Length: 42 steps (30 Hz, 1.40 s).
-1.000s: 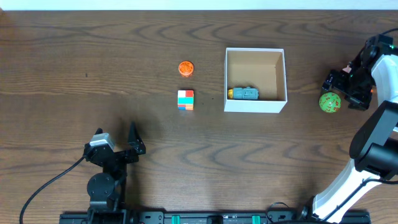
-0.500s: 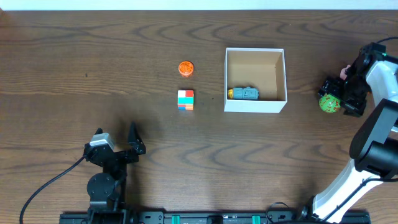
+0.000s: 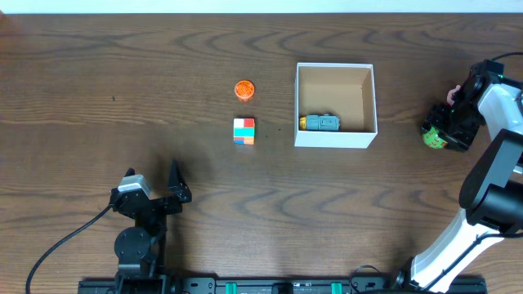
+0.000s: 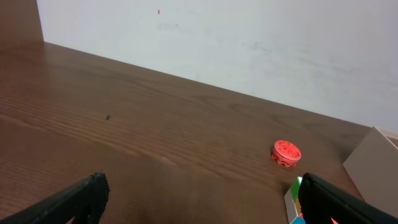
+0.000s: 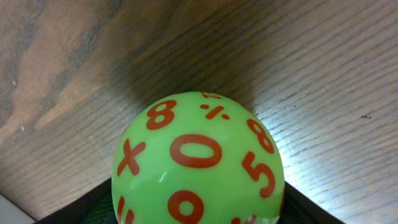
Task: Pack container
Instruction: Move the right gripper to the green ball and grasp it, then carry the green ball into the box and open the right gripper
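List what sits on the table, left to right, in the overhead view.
Left gripper, colour cube, box, green ball. The orange disc lines up with the cube, so I skip it.

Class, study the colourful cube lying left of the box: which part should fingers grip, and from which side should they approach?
Come straight down from above and close the fingers on two opposite flat side faces of the colourful cube. It sits flat and square, its sides unobstructed; the container and orange disc stand apart from it.
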Available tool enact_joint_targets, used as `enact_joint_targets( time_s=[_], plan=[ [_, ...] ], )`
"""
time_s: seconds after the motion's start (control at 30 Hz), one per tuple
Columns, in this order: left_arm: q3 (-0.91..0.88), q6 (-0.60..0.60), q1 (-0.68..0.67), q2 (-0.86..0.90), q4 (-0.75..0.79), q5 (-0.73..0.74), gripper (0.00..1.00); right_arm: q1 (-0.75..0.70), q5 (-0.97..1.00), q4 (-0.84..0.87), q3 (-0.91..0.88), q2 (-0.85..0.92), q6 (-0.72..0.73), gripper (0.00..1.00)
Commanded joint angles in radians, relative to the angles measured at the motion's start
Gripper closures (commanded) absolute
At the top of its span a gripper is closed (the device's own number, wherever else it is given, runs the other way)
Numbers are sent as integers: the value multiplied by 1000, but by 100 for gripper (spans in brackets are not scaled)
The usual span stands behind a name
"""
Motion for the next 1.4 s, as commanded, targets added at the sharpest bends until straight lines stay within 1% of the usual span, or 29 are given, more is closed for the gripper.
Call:
enact_joint_targets(
  time_s=[0.0, 0.07, 0.17, 0.27, 0.4, 0.5, 0.57, 0.73, 0.87, 1.0, 1.07, 1.3, 1.37],
  plan=[
    [-21, 16, 4, -5, -39, -8, 2, 6, 7, 6, -5, -16, 3, 39],
    [-21, 16, 4, -5, -39, -8, 2, 6, 7, 10, -5, -16, 3, 42],
    [-21, 16, 4, -5, -39, -8, 2, 6, 6, 21, -3, -16, 3, 56],
    [-21, 16, 4, -5, -39, -8, 2, 6, 4, 21, 13, -16, 3, 58],
    [-21, 16, 4, -5, -38, -8, 2, 7, -60, -24, 83, -18, -26, 57],
    [-21, 16, 4, -5, -38, -8, 2, 20, -127, -107, 205, -18, -51, 57],
    [-21, 16, 4, -5, -39, -8, 2, 34, -130, -158, 282, -18, -54, 57],
    [-21, 16, 4, -5, -38, -8, 2, 125, -129, -300, 523, -18, -118, 57],
    [-21, 16, 4, -5, -38, -8, 2, 233, -129, -346, 643, -18, -233, 56],
    [-21, 16, 4, -5, -38, -8, 2, 356, -128, -328, 661, -18, -351, 54],
    [-21, 16, 4, -5, -39, -8, 2, 414, -127, -318, 657, -16, -385, 53],
    [-21, 16, 4, -5, -39, -8, 2, 561, -81, -243, 620, -16, -402, 51],
    [-21, 16, 4, -5, -39, -8, 2, 586, -79, -219, 598, -16, -402, 48]
  ],
)
